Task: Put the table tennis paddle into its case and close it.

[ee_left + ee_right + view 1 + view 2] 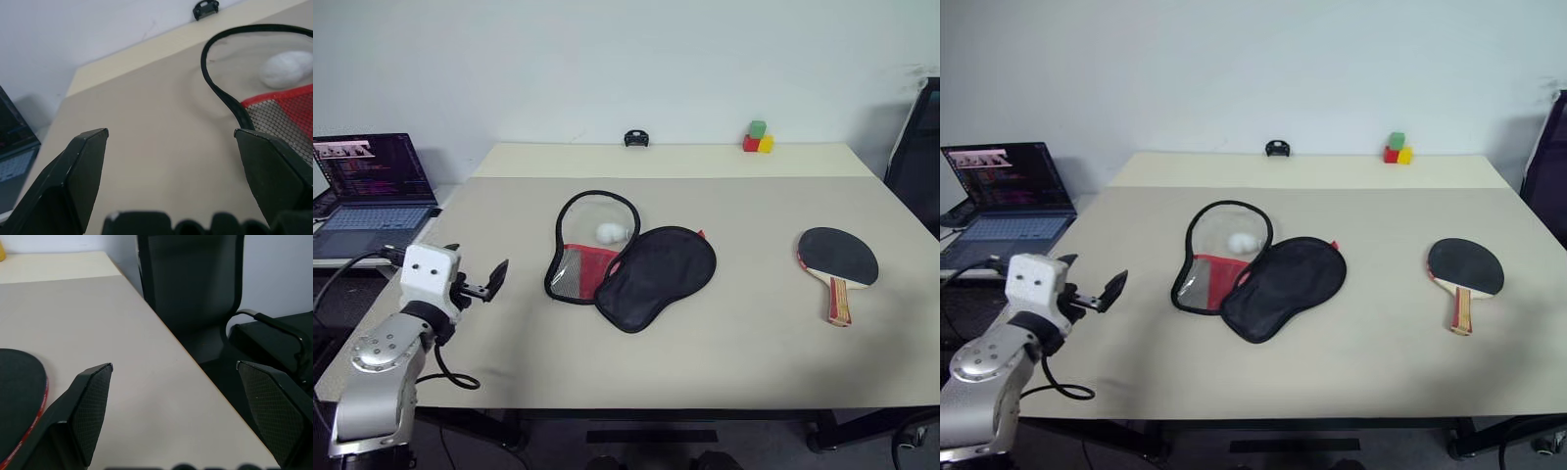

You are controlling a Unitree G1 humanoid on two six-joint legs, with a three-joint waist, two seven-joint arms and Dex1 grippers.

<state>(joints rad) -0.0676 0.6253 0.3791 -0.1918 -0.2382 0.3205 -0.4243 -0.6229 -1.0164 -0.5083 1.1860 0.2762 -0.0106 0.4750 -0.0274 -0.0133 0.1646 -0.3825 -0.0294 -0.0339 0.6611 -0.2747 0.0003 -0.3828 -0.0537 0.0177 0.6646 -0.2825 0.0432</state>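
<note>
The table tennis paddle (838, 257) lies flat on the right side of the table (754, 343), black face up, its handle toward the near edge. The case (656, 276) lies unzipped at the middle. Its black half is folded out, and its other half (576, 272) shows a red mesh pocket. A small white ball (610, 232) rests inside that rim. My left gripper (475, 266) hovers open over the table's left side, aimed at the case rim (220, 90). My right gripper (173, 367) is open near the table's right edge, with the paddle's face (17, 396) beside it.
An open laptop (372, 191) sits on a side surface to the left. Coloured blocks (758, 138) and a small black object (636, 138) stand at the far edge. A black chair (190, 289) stands just past the table's right edge.
</note>
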